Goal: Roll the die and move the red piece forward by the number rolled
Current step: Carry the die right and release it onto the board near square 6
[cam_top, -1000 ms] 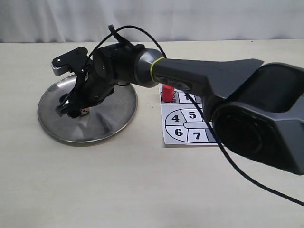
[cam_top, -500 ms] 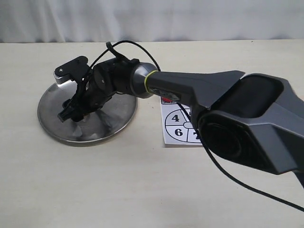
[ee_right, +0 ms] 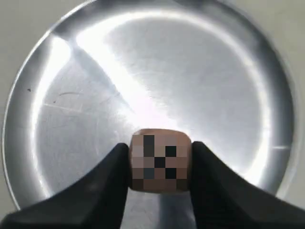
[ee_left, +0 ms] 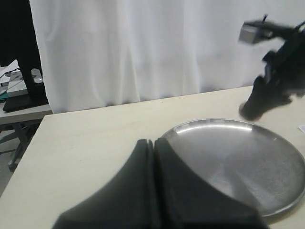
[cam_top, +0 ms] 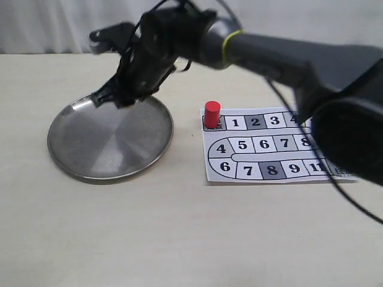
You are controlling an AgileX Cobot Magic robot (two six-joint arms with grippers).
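The pale beige die (ee_right: 160, 161) is clamped between the two black fingers of my right gripper (ee_right: 160, 164), held in the air over the round steel plate (ee_right: 143, 62). In the exterior view this gripper (cam_top: 111, 98) hangs above the plate's far rim (cam_top: 78, 170); the die itself is hidden there. The red piece (cam_top: 212, 113) stands upright on the start square of the numbered board (cam_top: 269, 146), left of square 1. My left gripper (ee_left: 153, 143) is shut and empty, held still in the air off to the side of the plate (ee_left: 267, 210).
The paper board lies right of the plate on the beige table (cam_top: 179, 239). My right arm (cam_top: 281, 54) stretches across above the board's far side. A white curtain (ee_left: 143, 47) closes off the back.
My right gripper has lifted off the plate's middle and risen toward its far rim with the die in it. The arm swung up, uncovering the board and the red piece.
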